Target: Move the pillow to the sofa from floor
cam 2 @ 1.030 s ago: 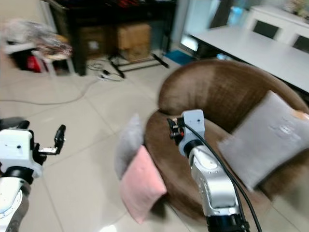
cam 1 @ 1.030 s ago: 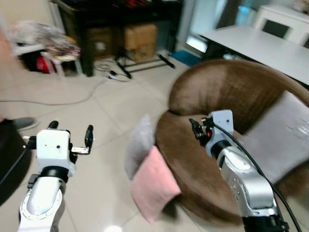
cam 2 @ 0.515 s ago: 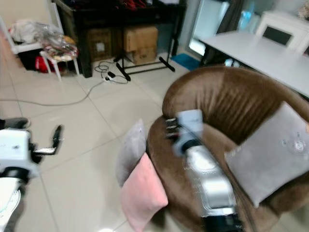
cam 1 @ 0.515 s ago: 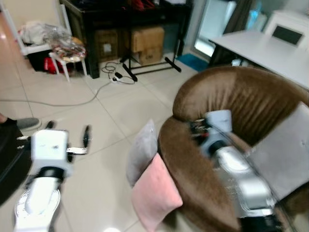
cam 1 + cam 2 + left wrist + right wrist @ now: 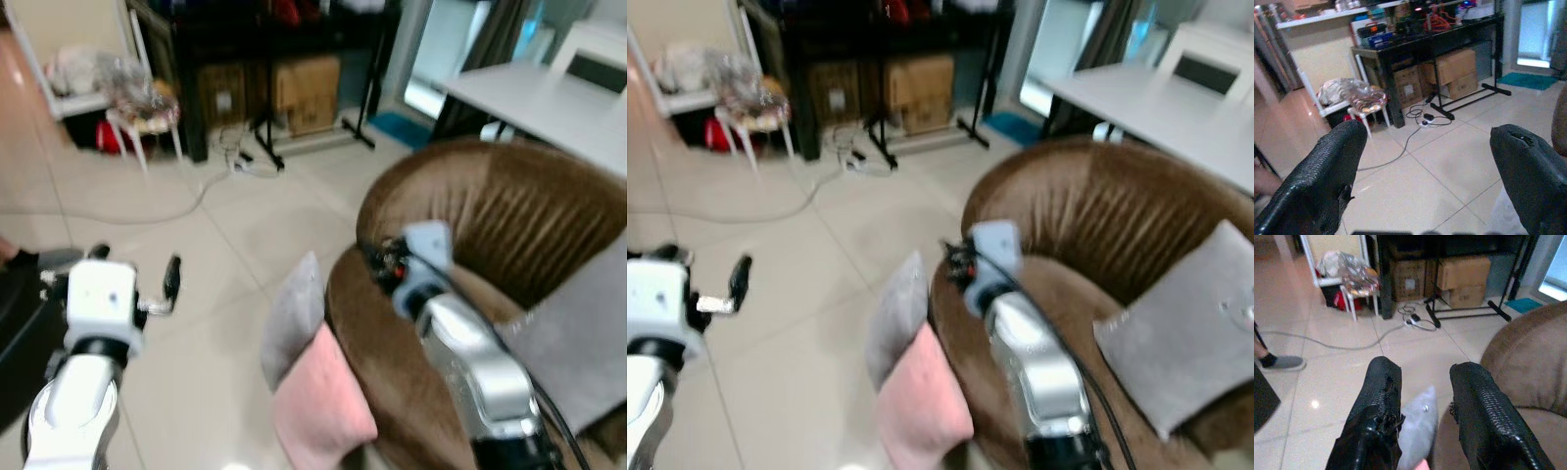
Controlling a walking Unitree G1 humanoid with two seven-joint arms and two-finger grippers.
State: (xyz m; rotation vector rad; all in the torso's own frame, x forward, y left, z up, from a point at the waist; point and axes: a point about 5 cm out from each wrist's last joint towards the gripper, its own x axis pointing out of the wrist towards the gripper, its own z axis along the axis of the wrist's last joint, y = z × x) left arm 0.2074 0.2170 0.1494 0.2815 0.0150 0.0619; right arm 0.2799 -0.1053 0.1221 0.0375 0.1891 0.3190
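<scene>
Two pillows lean against the front of the brown round sofa [image 5: 490, 215] on the tiled floor: a grey pillow [image 5: 294, 315] and, nearer to me, a pink pillow [image 5: 321, 413]. My right gripper [image 5: 377, 262] hovers over the sofa's front edge, just right of the grey pillow, and is open with nothing held. In the right wrist view the grey pillow [image 5: 1418, 431] lies below the gap of that gripper [image 5: 1422, 374]. My left gripper [image 5: 137, 269] is raised over the bare floor left of the pillows, wide open and empty, as the left wrist view [image 5: 1427, 132] also shows.
Another grey pillow [image 5: 1185, 338] rests on the sofa seat at the right. A black desk [image 5: 265, 39] with cardboard boxes [image 5: 309, 93] stands behind, with cables [image 5: 235, 162] on the floor. A white stool with bags [image 5: 132, 103] is back left, a white table [image 5: 539, 108] back right. A person's shoe [image 5: 1286, 362] is at the left.
The camera has shifted and the picture is blurred. My right gripper has moved a little left, toward the sofa's front edge by the grey pillow. The left gripper stays open.
</scene>
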